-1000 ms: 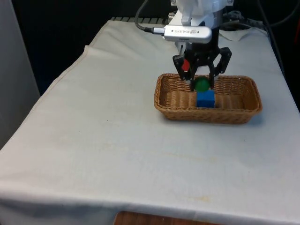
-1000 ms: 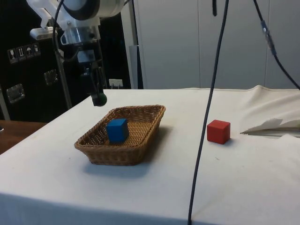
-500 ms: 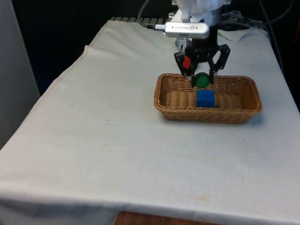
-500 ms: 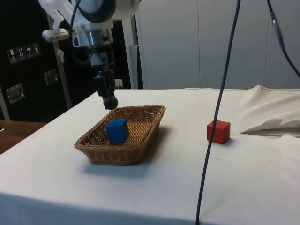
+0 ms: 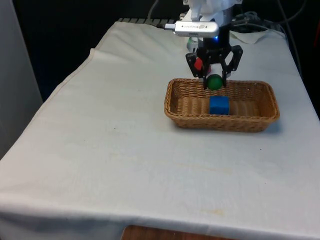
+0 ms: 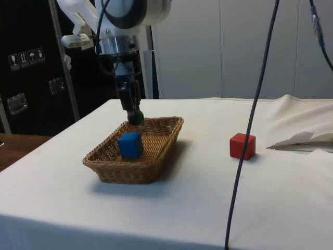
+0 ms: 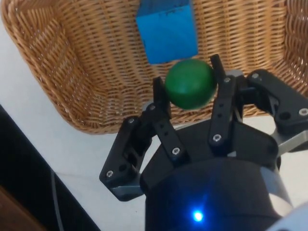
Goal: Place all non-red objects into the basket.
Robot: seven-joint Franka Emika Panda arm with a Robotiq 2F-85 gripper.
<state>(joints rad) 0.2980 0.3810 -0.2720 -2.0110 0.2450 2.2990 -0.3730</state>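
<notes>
Pincer [image 7: 190,91] clenched on a green ball [image 7: 190,83], one finger [image 7: 159,94] on each side across its middle, held above the far rim of the wicker basket [image 5: 270,112]. Below the pincer and a little ahead of it, a blue block [image 5: 219,105] lies on the basket floor. Well off to one side of the pincer, out on the cloth, sits a red block [image 6: 242,146]. The ball looks small, light, smooth and hard; being round, it would likely slip if gripped off-centre and roll once let go
</notes>
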